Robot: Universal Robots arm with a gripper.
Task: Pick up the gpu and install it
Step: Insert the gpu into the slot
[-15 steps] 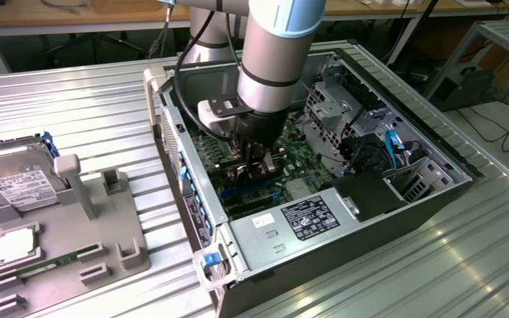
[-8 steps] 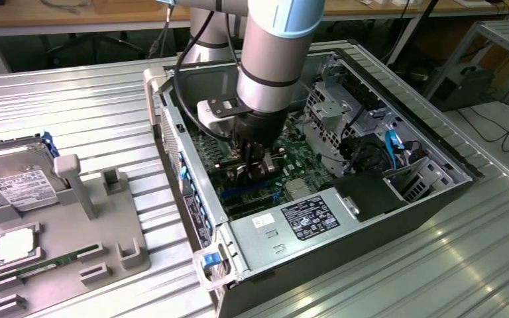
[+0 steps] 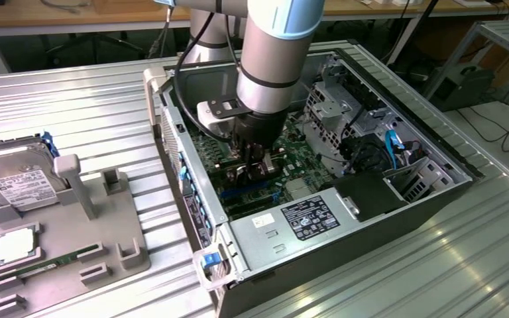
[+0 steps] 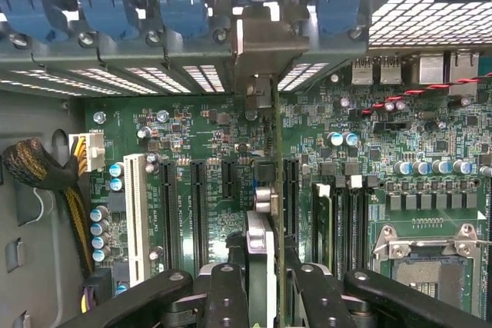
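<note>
Fingers [image 4: 227,301] clamp gpu [image 4: 261,255] between black slots [image 4: 198,205], blue latches [image 4: 181,1] beyond.

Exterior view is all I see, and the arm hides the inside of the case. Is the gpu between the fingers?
Observer: Yes, the gripper holds the gpu on edge, one finger on each side.
Operator: Where is its bracket?
Observer: The silver bracket is at the rear wall, among the blue latches.
Operator: Is it seated?
Observer: I cannot tell; it stands over the motherboard, black slots on either side.
</note>
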